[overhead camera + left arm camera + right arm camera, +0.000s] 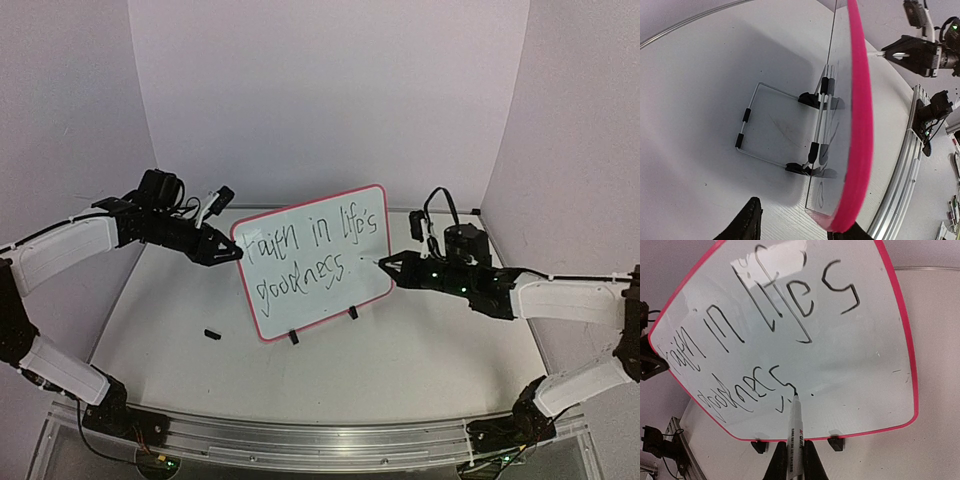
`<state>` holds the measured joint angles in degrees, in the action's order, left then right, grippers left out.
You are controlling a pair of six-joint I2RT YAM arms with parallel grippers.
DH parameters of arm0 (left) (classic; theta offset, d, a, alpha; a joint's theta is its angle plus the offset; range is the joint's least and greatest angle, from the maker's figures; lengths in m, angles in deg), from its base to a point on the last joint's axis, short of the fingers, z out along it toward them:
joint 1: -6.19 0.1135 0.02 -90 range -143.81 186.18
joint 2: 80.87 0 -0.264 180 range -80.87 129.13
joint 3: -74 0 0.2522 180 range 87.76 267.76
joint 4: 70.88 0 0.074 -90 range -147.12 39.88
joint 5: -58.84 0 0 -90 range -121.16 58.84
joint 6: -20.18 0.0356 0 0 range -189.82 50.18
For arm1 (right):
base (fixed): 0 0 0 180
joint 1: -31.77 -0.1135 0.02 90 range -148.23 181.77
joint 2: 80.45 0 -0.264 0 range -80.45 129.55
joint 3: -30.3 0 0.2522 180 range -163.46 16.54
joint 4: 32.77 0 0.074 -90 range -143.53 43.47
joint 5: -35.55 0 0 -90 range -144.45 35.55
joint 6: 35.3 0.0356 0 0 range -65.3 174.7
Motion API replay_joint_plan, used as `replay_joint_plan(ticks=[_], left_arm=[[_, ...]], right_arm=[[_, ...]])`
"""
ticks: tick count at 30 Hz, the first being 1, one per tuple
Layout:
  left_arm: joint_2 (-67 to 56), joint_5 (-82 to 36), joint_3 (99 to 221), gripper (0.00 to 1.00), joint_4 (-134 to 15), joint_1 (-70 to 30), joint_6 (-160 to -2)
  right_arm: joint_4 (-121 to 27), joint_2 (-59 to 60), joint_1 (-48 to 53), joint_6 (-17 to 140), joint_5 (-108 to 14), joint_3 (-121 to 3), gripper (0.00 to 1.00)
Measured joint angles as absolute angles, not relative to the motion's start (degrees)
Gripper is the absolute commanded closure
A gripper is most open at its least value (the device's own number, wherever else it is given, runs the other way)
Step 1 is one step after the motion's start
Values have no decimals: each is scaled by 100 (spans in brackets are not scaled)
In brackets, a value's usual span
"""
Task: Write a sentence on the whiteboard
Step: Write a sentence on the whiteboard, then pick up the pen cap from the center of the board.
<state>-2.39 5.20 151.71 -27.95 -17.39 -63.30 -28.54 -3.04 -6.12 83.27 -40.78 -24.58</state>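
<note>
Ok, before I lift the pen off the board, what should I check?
1. Grip on the marker: ok, the right gripper has its jaws shut on the barrel.
2. Tip contact: ok, the tip looks to touch the whiteboard just after "goodness".
3. Hold by the left gripper: not ok, its jaws straddle the board's left edge with a gap showing, not clamped.
4. The wire stand: ok, it lies flat on the table behind the board.
5. The clip feet: ok, both rest on the table.
</note>
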Motion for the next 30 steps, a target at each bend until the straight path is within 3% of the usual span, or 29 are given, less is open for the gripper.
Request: replay_joint_plan(ticks=[6, 18, 25, 30], left_arm=[[-353, 212, 15042, 25, -2745, -1739, -6321], [-1955, -1363, 14894, 17, -2878, -1851, -6336], [-1237, -2837, 16094, 19, -2478, -3967, -6344], [-692, -3114, 16250, 19, -2477, -5157, -6390]], right_arm=[[-3758, -1157, -576, 7874, -4349, -2671, 100], [-6078, -756, -514, 7132, -3305, -4161, 100], [-6862, -312, -514, 7020, -1794, -4720, 100], [-7122, -283, -514, 7048, -1150, -4720, 100]])
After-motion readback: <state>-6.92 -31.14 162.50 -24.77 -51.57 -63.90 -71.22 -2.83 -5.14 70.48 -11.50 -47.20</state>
